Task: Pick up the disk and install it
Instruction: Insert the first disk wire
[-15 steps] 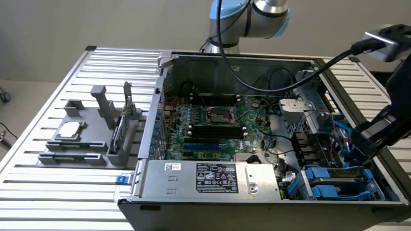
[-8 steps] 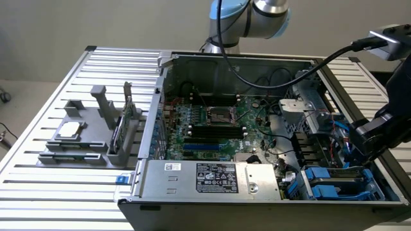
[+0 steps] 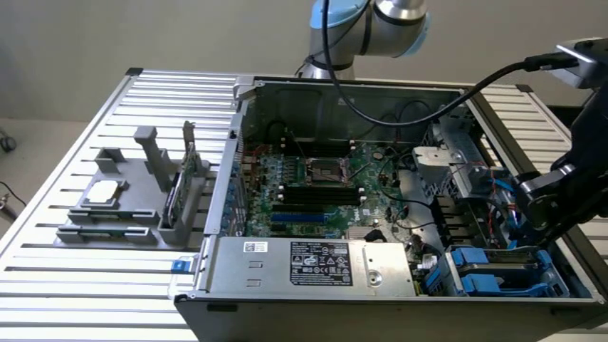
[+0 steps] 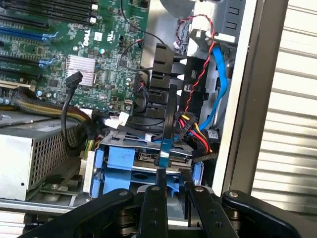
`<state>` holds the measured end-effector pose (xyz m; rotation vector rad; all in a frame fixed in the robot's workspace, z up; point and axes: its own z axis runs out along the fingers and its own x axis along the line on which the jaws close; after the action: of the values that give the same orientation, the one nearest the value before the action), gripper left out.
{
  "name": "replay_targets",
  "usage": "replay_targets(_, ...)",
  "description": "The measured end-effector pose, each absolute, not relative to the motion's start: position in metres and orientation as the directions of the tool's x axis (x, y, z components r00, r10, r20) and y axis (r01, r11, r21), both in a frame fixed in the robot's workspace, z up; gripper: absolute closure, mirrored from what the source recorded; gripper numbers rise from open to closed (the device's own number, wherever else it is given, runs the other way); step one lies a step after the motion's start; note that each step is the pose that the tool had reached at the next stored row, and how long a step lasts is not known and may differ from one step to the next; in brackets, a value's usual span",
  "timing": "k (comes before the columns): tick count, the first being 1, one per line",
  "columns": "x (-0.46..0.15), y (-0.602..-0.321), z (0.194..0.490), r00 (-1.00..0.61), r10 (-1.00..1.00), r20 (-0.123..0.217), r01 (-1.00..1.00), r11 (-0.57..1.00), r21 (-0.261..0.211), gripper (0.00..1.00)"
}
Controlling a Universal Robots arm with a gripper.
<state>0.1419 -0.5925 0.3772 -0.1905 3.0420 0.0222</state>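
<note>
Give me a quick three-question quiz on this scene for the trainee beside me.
1. True or false: the case stands open, with the motherboard exposed.
2. Which is the tool nearest to? A: the processor socket. B: the blue drive carriers. C: the upright green card outside the case.
3. On which side of the exterior view does the grey fixture stand?

Key: 1 true; 2 B; 3 the exterior view's left.
</note>
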Motion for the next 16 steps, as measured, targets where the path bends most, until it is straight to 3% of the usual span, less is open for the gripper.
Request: replay_targets(16, 0.1419, -0.5925, 0.3744, -0.984, 0.152, -0.094, 0.152, 0.988, 0.009, 0.75)
